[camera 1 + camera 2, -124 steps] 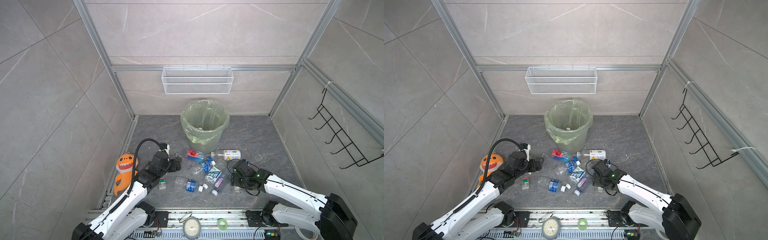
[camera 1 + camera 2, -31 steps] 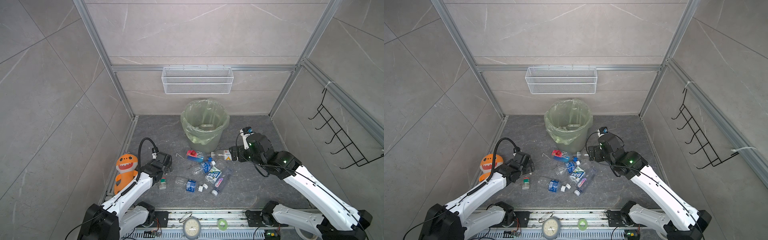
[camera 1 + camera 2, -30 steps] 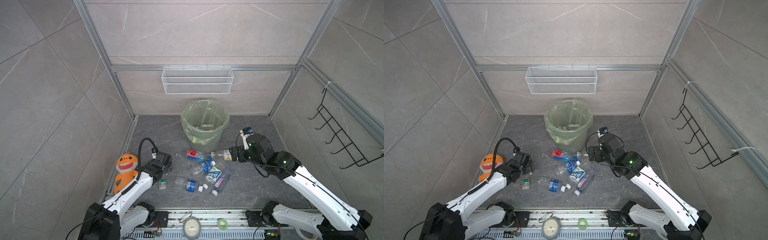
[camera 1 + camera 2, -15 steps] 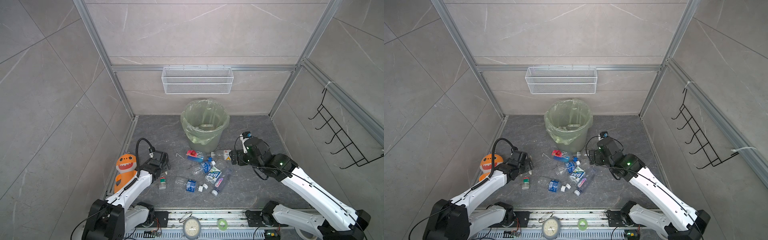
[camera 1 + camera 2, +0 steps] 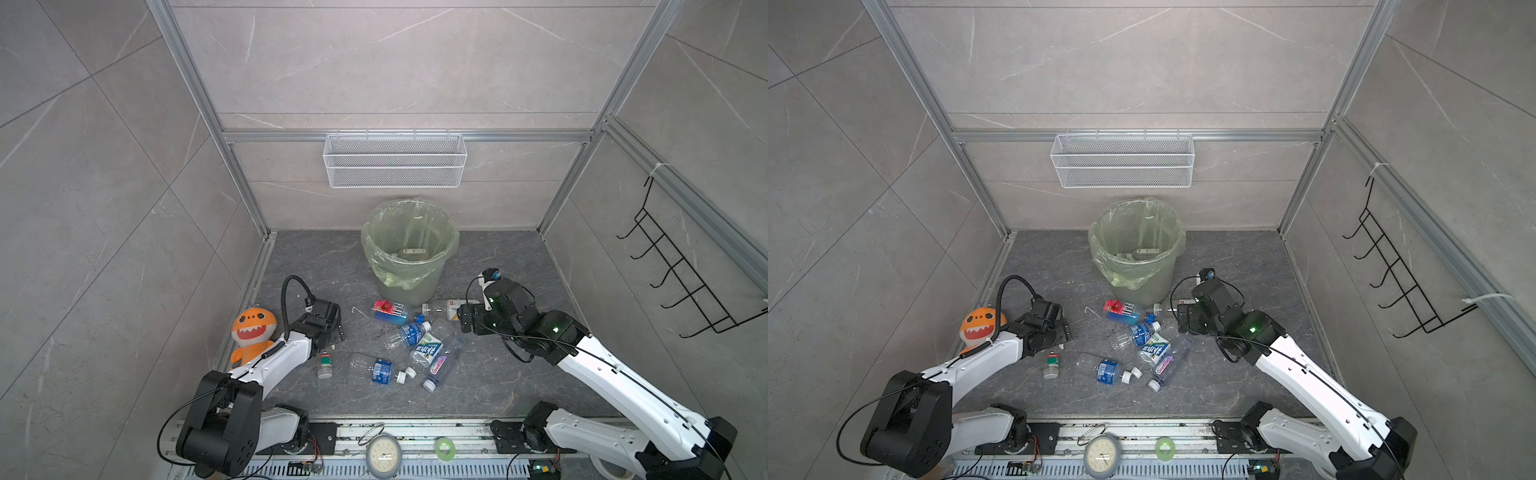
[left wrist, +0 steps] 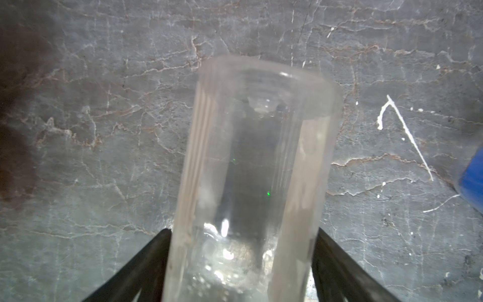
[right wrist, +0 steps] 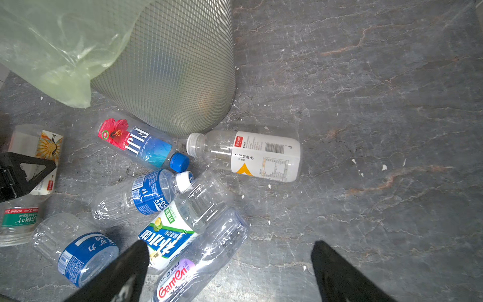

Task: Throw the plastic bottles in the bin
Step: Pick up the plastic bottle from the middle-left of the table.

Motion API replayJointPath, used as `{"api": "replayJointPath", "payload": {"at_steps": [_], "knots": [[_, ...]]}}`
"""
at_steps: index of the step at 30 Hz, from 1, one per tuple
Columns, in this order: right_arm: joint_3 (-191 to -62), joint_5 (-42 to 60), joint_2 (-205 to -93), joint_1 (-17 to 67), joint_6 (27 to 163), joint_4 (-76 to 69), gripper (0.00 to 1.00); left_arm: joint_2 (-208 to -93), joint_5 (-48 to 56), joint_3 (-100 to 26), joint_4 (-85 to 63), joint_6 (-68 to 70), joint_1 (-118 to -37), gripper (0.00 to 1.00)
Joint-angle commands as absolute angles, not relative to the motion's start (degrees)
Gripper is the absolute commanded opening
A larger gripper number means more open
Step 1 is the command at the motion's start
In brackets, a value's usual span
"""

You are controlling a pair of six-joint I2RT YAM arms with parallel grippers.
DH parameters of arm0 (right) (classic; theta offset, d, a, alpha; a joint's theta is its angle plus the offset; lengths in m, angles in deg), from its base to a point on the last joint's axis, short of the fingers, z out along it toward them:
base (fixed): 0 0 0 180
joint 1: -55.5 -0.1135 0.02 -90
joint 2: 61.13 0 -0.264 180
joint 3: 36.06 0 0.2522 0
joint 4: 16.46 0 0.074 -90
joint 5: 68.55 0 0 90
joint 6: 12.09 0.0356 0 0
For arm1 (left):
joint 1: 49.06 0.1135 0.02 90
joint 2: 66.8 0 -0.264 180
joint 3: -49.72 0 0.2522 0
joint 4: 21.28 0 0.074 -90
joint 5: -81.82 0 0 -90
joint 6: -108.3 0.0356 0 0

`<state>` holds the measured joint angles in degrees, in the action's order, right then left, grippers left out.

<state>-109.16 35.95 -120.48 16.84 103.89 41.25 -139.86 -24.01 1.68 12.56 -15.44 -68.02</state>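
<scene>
Plastic bottles (image 5: 426, 347) heaped at the foot of the bin (image 5: 419, 291); pickup step: left gripper (image 6: 243, 235), jaws flanking a clear bottle (image 6: 256, 157), hold unconfirmed; right gripper (image 7: 229, 244) wide open, empty; next: clamp, lift over the bin.

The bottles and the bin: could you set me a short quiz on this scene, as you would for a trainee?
1. True or false: the right arm's jaws hold a bottle.
2. What lies in the bin? A) a labelled bottle B) a shoe C) nothing
3. Which arm's jaws have a clear bottle between them?
Key: 1 false, they stand open and empty. 2 A. 3 the left arm's jaws.
</scene>
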Motion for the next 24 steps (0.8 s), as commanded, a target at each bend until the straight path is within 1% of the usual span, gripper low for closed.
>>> {"api": "replayJointPath", "payload": {"at_steps": [1, 7, 14, 18, 20, 22, 24], "knots": [[-108.21, 34.93, -119.75, 16.63, 105.08, 40.11, 0.99, -140.89, -22.77, -0.85, 12.08, -14.21, -67.67, 0.80], [-107.90, 34.73, -119.77, 16.69, 105.36, 40.19, 0.99, -140.72, -23.06, -0.74, 12.26, -14.31, -67.65, 0.77], [-107.93, 34.63, -119.92, 16.65, 105.46, 40.28, 0.99, -142.26, -22.27, -1.59, 12.65, -14.07, -67.69, 0.69], [-107.83, 34.21, -119.92, 16.65, 105.65, 40.20, 0.99, -141.96, -21.79, -1.51, 12.62, -13.83, -67.68, 0.68], [-107.74, 34.20, -119.84, 16.65, 105.57, 40.19, 0.99, -141.45, -21.71, -1.26, 12.53, -13.65, -67.62, 0.65], [-107.58, 34.20, -119.86, 16.64, 105.54, 40.11, 0.99, -140.39, -21.62, -0.75, 12.20, -13.53, -67.66, 0.59], [-107.26, 34.20, -119.84, 16.65, 105.55, 39.94, 0.99, -138.95, -20.70, 0.10, 11.13, -12.88, -67.61, 0.58]]}}
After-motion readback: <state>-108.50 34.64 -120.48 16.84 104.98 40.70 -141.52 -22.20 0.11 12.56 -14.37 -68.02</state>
